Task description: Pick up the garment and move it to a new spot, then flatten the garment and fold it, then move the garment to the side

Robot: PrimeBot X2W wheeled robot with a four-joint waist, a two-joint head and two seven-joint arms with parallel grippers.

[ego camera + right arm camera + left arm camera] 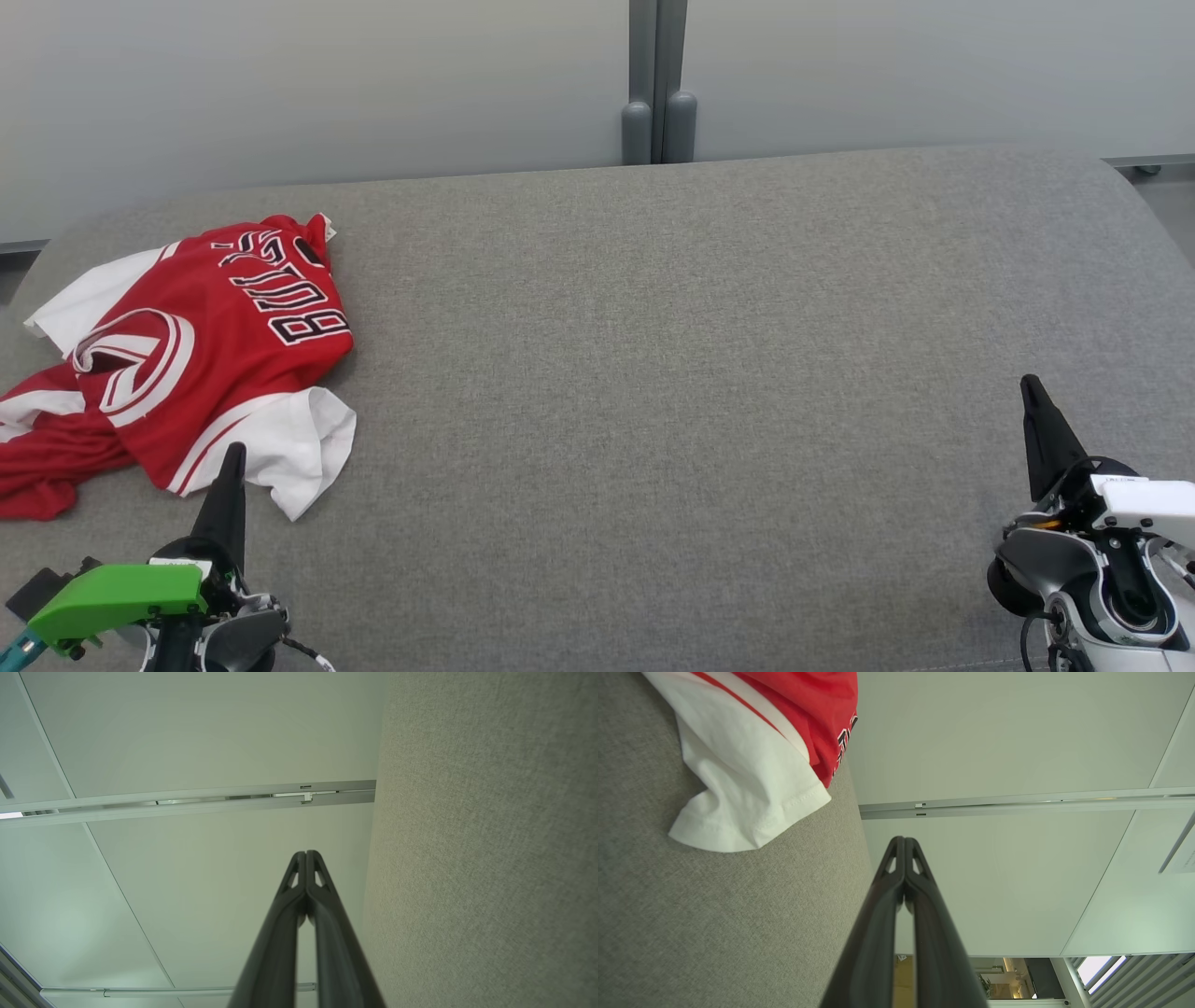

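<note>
Two grippers sit low at the near edge of the grey fabric surface (pixel 653 373), fingers pointing toward its far edge. The left gripper (pixel 233 457) is near the left corner and the right gripper (pixel 1030 385) near the right corner, each with fingers pressed together and empty. One red-and-white jersey (pixel 187 345) lies crumpled at the left edge, its white sleeve (pixel 299 448) just beyond the left fingertips.

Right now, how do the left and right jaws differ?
The left gripper carries a green part; the right gripper a white one. The left sits close beside the red jersey; the right is far from it, over bare grey surface. Both jaws are shut, empty.
</note>
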